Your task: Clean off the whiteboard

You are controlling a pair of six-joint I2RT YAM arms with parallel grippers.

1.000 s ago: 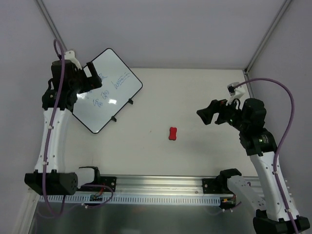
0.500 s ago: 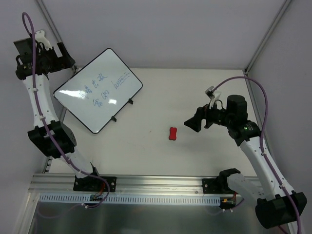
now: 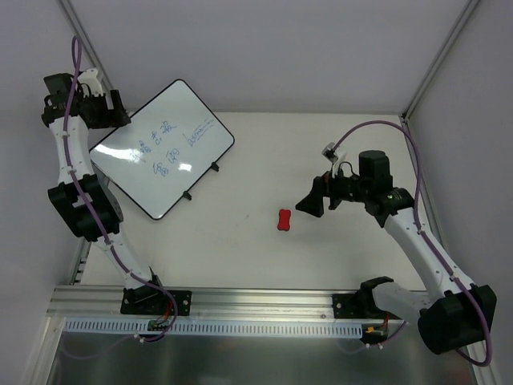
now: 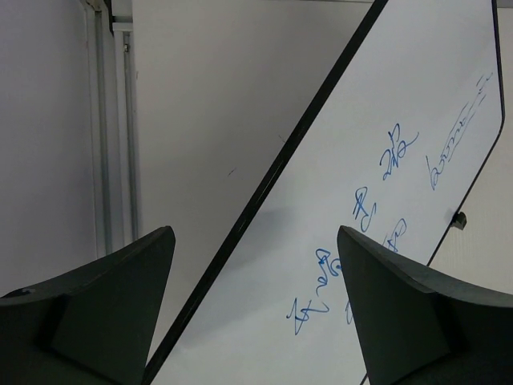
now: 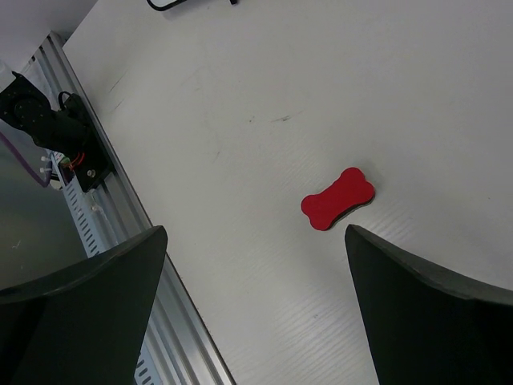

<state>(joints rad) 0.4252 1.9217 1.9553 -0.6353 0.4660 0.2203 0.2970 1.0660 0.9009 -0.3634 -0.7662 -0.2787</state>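
The table carries the whiteboard lying flat and skewed at its ten o'clock corner. Nothing is wiped yet: blue handwriting fills the middle of the board, and the whole job is left to do, starting with picking up the eraser.

The left gripper hovers over the board's ten o'clock edge, fingers spread and empty. The right gripper hangs just at three o'clock of the red bone-shaped eraser, also spread wide and holding nothing; its wrist view shows the eraser lying free on the table between the fingers' lines. Two small clips sit on the board's five o'clock edge.

The writing is too small to read, the left wrist view cuts off part of the board, and I cannot tell which face of the eraser is up
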